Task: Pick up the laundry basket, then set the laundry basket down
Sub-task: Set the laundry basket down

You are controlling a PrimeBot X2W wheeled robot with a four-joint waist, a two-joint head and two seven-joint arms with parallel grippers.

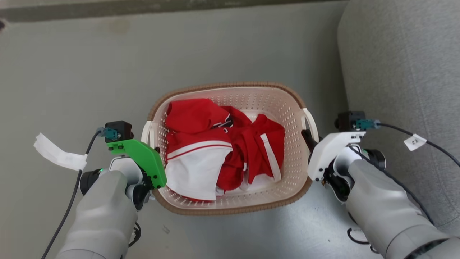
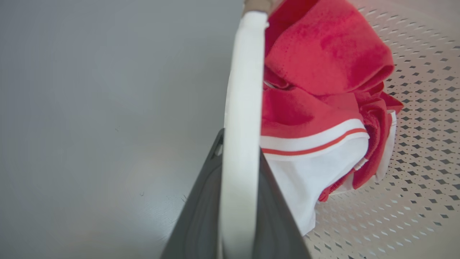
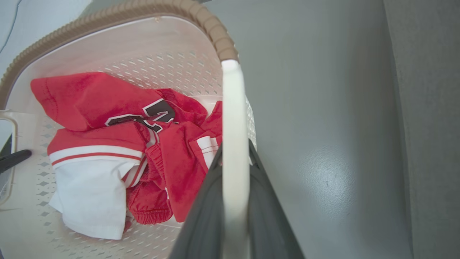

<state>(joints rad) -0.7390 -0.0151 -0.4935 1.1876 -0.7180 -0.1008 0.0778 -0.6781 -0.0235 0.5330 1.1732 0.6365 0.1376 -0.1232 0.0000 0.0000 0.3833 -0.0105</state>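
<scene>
Beside a grey sofa [image 1: 402,72], glossy grey floor [image 1: 90,72] underlies the laundry basket [image 1: 284,108].

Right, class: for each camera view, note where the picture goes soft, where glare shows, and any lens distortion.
Head view: even light, sharp throughout, faint sheen on the floor by the laundry basket. Left wrist view: the near handle and left gripper are blurred. Right wrist view: right gripper soft too, brown rim bowed by the wide lens.
</scene>
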